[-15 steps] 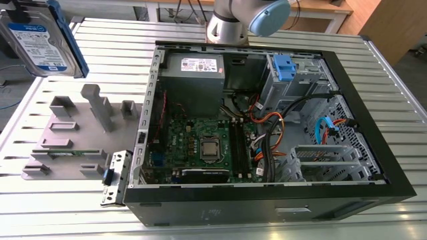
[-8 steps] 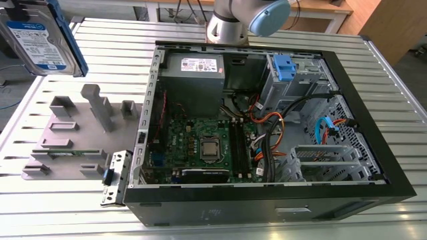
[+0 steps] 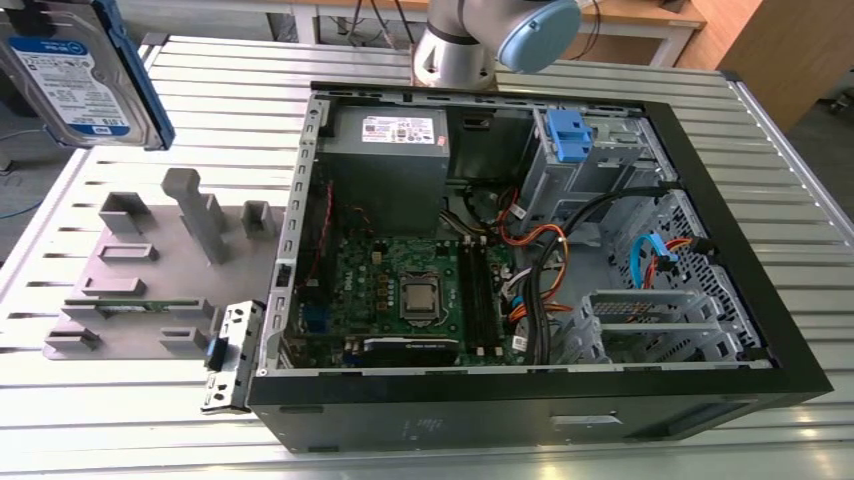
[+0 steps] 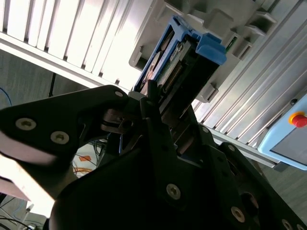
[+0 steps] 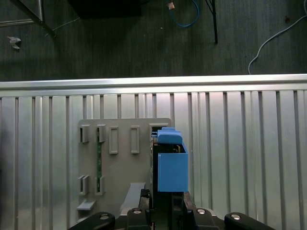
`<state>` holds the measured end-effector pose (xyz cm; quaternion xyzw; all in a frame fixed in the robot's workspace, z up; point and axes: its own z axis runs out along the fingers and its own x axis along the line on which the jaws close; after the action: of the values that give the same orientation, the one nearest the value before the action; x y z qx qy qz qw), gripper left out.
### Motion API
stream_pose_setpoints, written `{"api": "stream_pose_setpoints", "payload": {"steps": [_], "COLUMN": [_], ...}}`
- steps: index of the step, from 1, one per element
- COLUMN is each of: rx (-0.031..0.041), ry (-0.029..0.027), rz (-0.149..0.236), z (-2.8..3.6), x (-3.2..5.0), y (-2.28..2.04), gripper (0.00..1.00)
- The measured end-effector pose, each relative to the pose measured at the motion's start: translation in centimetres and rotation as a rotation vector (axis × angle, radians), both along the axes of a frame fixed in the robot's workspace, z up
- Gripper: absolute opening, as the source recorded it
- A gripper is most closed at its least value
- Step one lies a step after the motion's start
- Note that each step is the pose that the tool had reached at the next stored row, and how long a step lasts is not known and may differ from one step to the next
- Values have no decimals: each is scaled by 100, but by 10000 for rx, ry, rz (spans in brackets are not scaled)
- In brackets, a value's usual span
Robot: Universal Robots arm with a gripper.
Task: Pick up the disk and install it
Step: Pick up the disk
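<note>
Arm joint w/ pale blue cap stands behind the open PC case, at the desk's far edge. In both wrist views the wrist points down at the desk. Fingers are closed on the disk, clamping it from both flat sides. The disk sticks out past the fingertips, blue carrier end furthest from them. It hangs in the air, clear of the desk.

In the first wrist view the disk is edge-on, straight out from the fingers. Beyond the tips is the grey slotted holder plate, the disk over its edge.

Desk is ribbed aluminium slats. Floor past its rim is dark, w/ a blue cable and a white one.

Ext view gives the disk's label face, white/blue, tilted, high at the exterior view's left and well apart from the case. Same view has the case interior: motherboard, grey PSU box, blue latch in the drive cage.

Second wrist view adds the connector end of the disk, plus a pale blue pendant w/ red button off the desk rim.
</note>
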<state>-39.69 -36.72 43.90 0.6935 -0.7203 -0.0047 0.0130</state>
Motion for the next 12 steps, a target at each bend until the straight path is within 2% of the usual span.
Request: {"api": "stream_pose_setpoints", "payload": {"steps": [12], "rx": [0], "ry": [0], "rz": [0], "z": [37], "x": [0], "y": [0], "gripper": [35]}}
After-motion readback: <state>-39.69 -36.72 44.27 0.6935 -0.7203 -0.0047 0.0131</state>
